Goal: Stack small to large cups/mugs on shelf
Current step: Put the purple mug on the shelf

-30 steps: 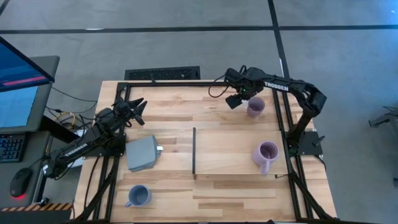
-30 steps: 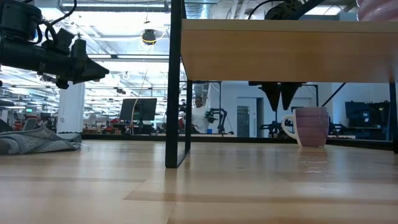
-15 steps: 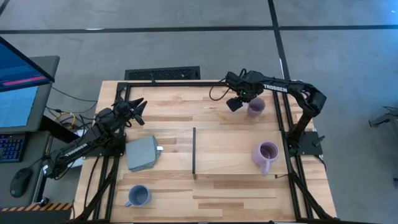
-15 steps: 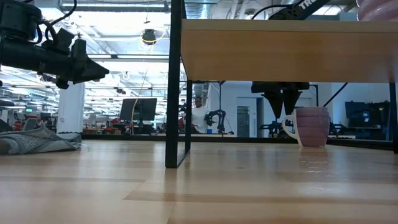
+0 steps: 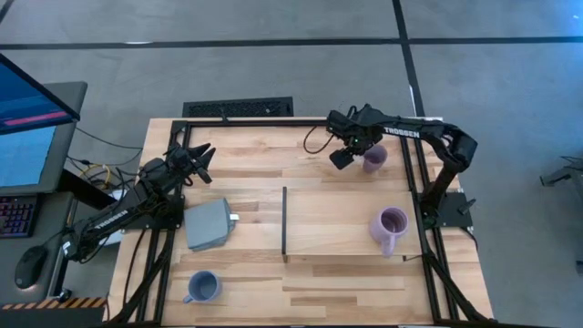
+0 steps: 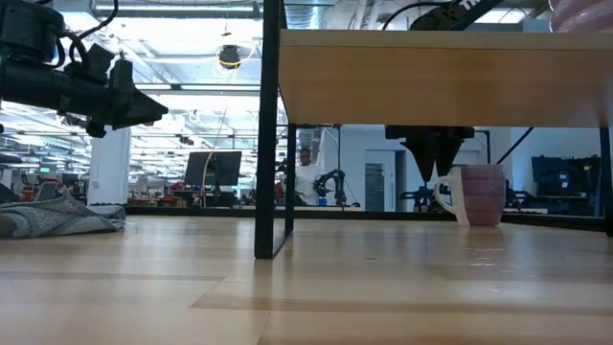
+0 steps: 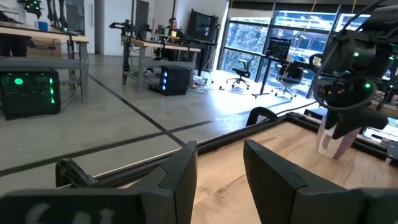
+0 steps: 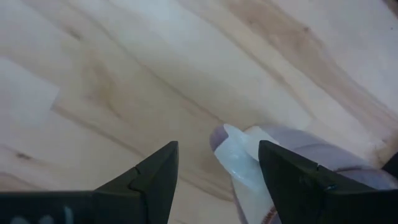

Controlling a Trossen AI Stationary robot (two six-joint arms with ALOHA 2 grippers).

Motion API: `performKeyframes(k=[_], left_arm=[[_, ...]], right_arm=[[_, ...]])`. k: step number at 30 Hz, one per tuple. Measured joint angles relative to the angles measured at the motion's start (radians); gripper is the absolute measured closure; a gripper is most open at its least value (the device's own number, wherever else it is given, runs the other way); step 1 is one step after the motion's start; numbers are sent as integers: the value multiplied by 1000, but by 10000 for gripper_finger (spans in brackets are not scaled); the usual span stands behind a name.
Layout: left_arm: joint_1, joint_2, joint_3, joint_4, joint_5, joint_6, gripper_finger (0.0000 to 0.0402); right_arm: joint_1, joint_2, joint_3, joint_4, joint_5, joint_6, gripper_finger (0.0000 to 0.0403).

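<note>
A lavender mug (image 5: pixel 374 158) stands on its base on the slatted tabletop near the far right corner. My right gripper (image 5: pixel 356 152) hangs over its handle, pointing down and open. In the right wrist view the handle (image 8: pixel 238 157) stands between the two fingers (image 8: pixel 155 177), with a gap on the left side only. A second lavender mug (image 5: pixel 391 224) stands on the light-wood shelf (image 5: pixel 337 221). The blue-grey mug (image 5: pixel 202 287) sits near the table's near left corner. My left gripper (image 5: pixel 204 158) waits open above the left side.
A folded grey cloth lies left of the shelf's black strip (image 5: pixel 284 221). A black frame (image 5: pixel 246 121) runs along the table's far edge and sides. In the low view the raised shelf panel (image 6: pixel 431 77) stands on a black leg (image 6: pixel 270 144). A person (image 6: pixel 305 177) is far behind.
My right gripper has come down and a little toward the lavender mug on the tabletop, so that its open fingers now straddle the handle. The mug has stayed where it was.
</note>
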Motion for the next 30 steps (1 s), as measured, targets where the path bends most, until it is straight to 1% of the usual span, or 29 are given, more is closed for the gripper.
performKeyframes(k=[12,19,23,30], left_arm=[[0,0,0,0,0,0,280],[0,0,0,0,0,0,280],[0,0,0,0,0,0,280],[0,0,0,0,0,0,280]], right_arm=[[112,0,0,-93,-4,-1,159],[167,0,0,-112,-5,-1,159],[193,0,0,-132,-24,8,159],[217,0,0,-199,-22,52,159]])
